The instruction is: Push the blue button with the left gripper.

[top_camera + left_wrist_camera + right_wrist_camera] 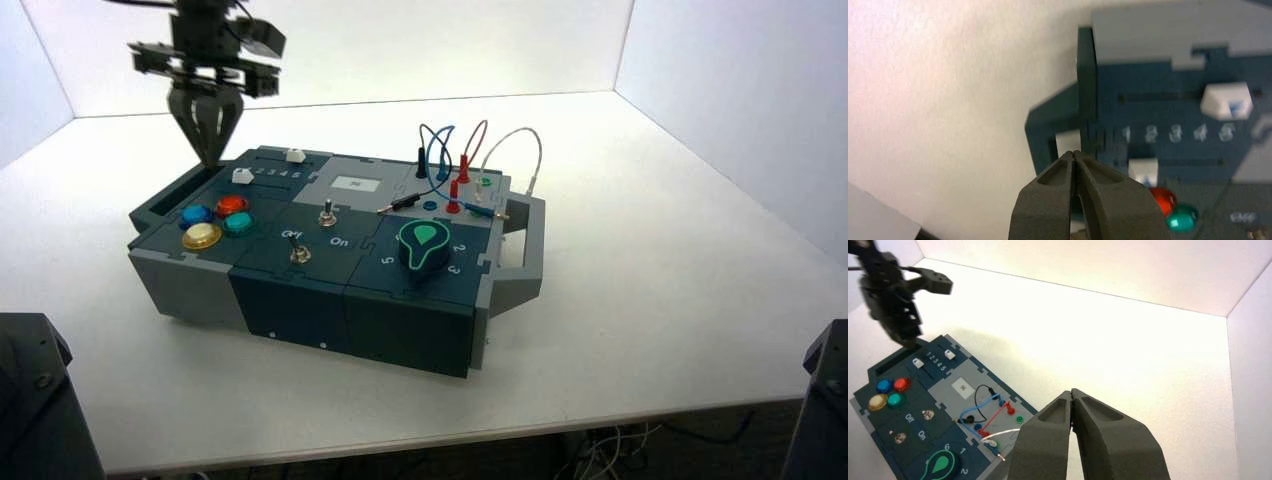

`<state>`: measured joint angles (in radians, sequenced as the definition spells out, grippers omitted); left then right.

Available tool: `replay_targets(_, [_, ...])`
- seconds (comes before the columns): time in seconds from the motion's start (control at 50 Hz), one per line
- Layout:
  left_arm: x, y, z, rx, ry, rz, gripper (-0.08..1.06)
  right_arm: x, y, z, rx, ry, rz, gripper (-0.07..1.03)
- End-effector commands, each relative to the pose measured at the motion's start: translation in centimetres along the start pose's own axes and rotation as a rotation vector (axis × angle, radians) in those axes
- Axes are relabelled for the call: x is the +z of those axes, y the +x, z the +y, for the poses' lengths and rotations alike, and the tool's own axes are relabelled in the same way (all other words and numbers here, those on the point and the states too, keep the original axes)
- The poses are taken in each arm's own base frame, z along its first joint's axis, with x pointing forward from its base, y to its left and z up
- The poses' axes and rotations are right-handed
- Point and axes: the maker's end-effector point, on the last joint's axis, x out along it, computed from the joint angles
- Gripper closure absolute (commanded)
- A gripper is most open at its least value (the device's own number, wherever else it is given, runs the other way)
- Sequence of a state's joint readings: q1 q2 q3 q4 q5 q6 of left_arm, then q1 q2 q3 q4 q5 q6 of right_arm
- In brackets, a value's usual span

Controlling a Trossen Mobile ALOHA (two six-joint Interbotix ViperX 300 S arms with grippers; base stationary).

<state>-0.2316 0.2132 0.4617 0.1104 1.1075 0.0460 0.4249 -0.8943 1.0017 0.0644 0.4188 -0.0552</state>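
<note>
The blue button (pixel 196 214) sits at the left end of the box (pixel 300 300), in a cluster with a red (pixel 231 205), a teal (pixel 238 224) and a yellow button (pixel 201 236). It also shows in the right wrist view (pixel 883 385). My left gripper (pixel 212 158) is shut and empty, pointing down over the box's far left corner by the handle, behind the button cluster and apart from it. In the left wrist view its tips (pixel 1074 152) meet over the handle; the blue button is hidden behind the fingers (pixel 1048 200). My right gripper (pixel 1071 391) is shut and parked high, away from the box.
Two white slider knobs (pixel 1226 100) (pixel 1143 170) flank a scale numbered 1 to 5. Two toggle switches (pixel 326 215), a teal-marked knob (pixel 425 250) and plugged wires (pixel 460 175) take up the middle and right of the box. White walls close in the table.
</note>
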Motion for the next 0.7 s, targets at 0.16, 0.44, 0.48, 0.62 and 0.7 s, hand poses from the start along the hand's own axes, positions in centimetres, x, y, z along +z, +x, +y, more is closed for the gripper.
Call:
replay_targets(0.16, [-3.0, -2.8, -0.2, 0.006, 0.002, -0.052, 1.01, 1.5, -0.4, -0.1, -0.005, 0.007, -0.035, 0.99])
replay_targets(0.44, [-5.2, -4.2, -3.1, -0.014, 0.043, -0.091, 1.01, 1.5, -0.3, -0.1, -0.005, 0.011, -0.031, 0.99])
replay_targets(0.48, [-5.2, -4.4, -3.6, -0.018, 0.046, -0.102, 1.01, 1.6, -0.3, -0.1, -0.005, 0.008, -0.034, 0.99])
replay_targets(0.62, [-5.3, -5.8, -5.7, -0.066, 0.051, -0.16, 1.01, 1.6, -0.3, -0.1, -0.004, 0.01, -0.034, 0.99])
replay_targets(0.7, [-5.6, -6.2, -6.3, -0.098, 0.037, -0.18, 1.01, 1.6, -0.3, -0.1, -0.004, 0.013, -0.034, 0.99])
